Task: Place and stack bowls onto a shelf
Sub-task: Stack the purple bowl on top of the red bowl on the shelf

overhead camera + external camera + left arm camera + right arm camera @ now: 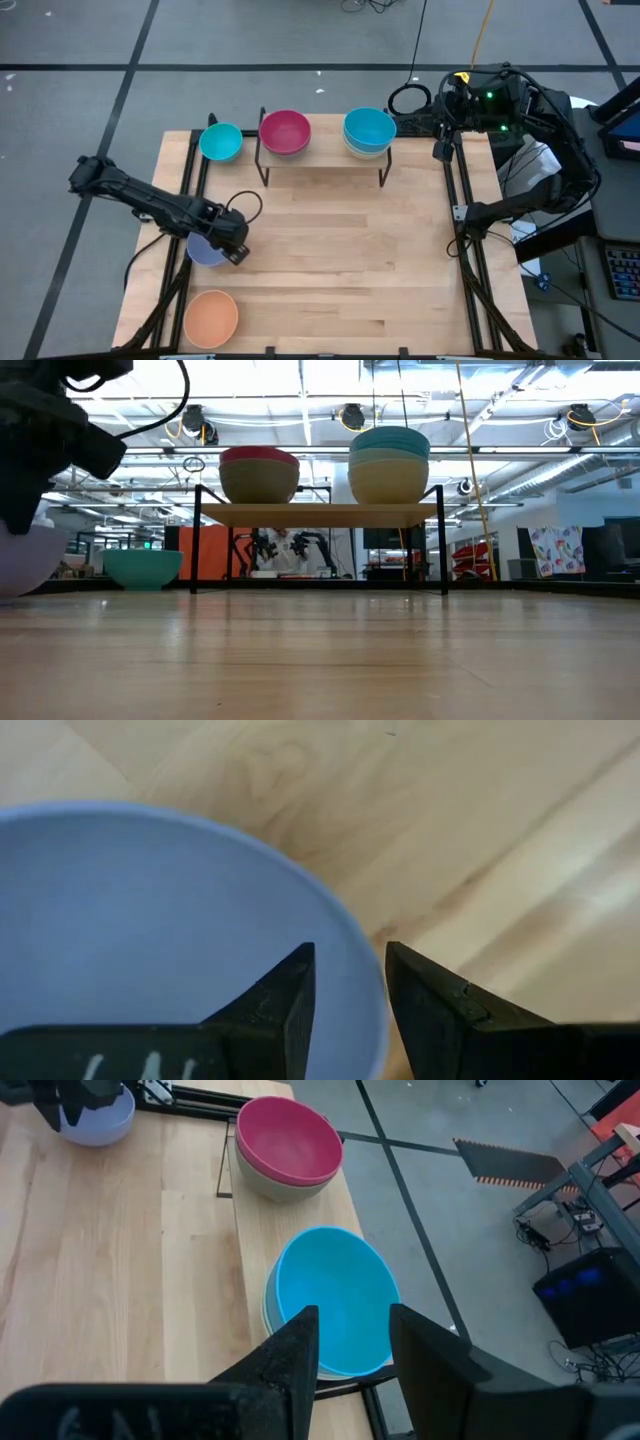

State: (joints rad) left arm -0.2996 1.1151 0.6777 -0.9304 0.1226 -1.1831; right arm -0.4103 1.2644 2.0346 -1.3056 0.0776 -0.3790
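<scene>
I have the left end effector (pixel 236 250) down at the left-centre of the high view, and from its wrist camera the two fingers (pixel 285 1005) straddle the rim of the lavender bowl (pixel 150 930), one inside the wall and one outside, so I read it as about to grasp that bowl by its edge, the pads still open around it. In the low view the bowl sits at the far left with its base at or just off the counter (pixel 340 260); which of the two I cannot tell from that angle. What my move after the grasp turns on is direction: the shelf (pixel 322 162) lies toward the upper centre of the high view, up and to the right of this end effector, with the magenta bowl (pixel 285 130) stack at its left end and the cyan-blue bowl (pixel 369 128) stack at its right end. The magenta stack is the nearer target. The right end effector (pixel 352 1342) waits released just to the right of the cyan-blue stack at upper right, so the left arm is plainly the one to carry.
</scene>
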